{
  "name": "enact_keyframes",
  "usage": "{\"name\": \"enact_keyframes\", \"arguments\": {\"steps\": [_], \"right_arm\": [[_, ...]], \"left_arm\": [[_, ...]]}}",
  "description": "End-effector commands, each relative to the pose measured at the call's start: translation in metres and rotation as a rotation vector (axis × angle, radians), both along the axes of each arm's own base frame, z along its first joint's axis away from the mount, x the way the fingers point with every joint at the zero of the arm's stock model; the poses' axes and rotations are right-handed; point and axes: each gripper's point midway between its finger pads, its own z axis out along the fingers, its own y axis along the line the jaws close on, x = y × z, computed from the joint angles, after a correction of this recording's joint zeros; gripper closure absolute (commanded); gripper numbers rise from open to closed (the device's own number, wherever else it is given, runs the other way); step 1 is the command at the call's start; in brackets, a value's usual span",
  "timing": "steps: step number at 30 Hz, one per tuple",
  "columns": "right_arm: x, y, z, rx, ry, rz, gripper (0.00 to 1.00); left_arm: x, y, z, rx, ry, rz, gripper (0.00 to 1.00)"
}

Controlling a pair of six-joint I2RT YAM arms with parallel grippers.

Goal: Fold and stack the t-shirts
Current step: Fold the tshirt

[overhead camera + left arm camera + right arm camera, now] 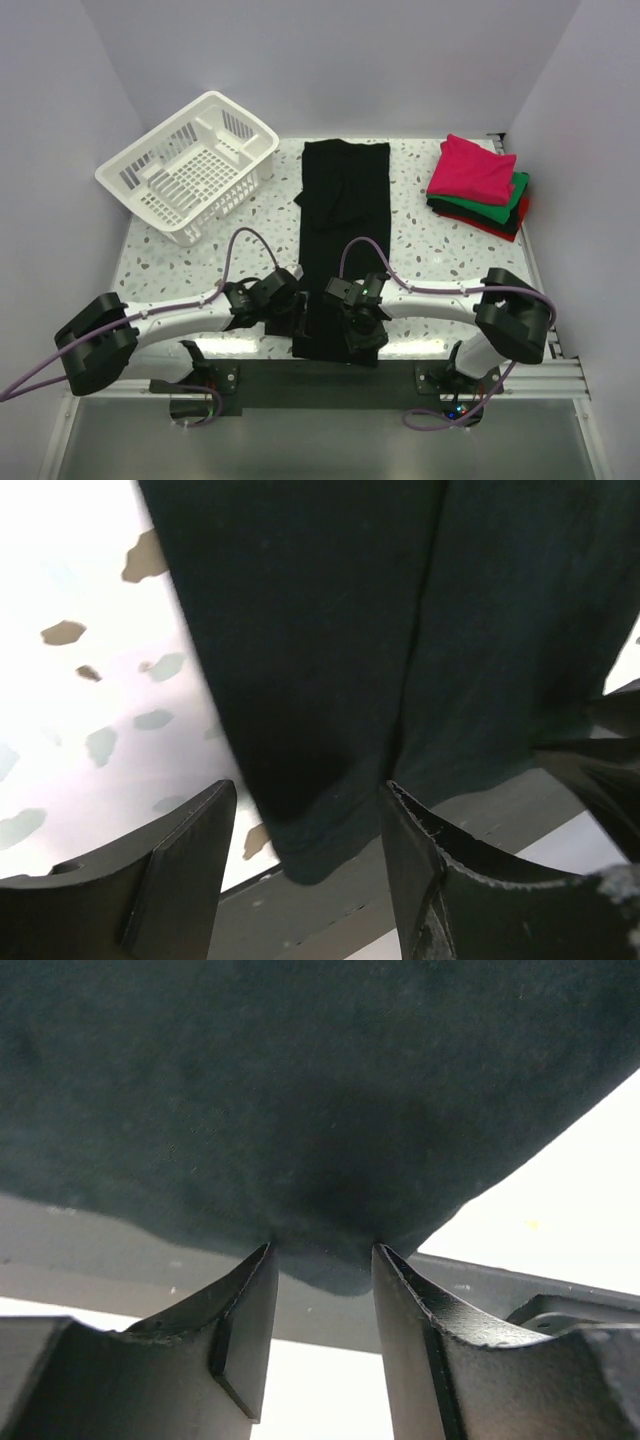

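A long plain black t-shirt (345, 200) lies lengthwise down the middle of the speckled table (180, 265), its near end reaching the front edge. My left gripper (285, 310) sits at the shirt's near-left corner. In the left wrist view, that gripper (310, 815) is open, with the corner of the black t-shirt (320, 630) lying between its fingers. My right gripper (362, 335) is over the near-right part of the hem. In the right wrist view, it (322, 1260) is open too, with the rounded hem of the black t-shirt (300, 1080) sagging between its fingertips.
A white slatted basket (190, 165) stands at the back left. At the back right is a stack of folded shirts, magenta-pink (470, 168) on top, then green (478, 208), black and red. A grey metal rail (330, 910) runs along the table's near edge under the hem.
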Motion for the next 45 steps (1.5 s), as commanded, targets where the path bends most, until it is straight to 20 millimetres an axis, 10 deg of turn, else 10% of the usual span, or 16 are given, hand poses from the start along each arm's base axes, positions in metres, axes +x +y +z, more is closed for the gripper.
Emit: {"name": "enact_keyframes", "arguments": {"steps": [1, 19, 45], "right_arm": [[0.002, -0.009, -0.011, -0.035, -0.023, -0.007, 0.55], [-0.004, -0.021, -0.010, -0.038, -0.023, -0.054, 0.87], [-0.006, -0.061, 0.012, -0.088, -0.051, -0.177, 0.97]], "left_arm": [[-0.004, 0.008, -0.017, 0.059, 0.022, 0.021, 0.36], [-0.031, 0.029, -0.037, 0.227, 0.088, -0.007, 0.57], [-0.050, 0.058, -0.066, 0.339, 0.137, -0.013, 1.00]]}}
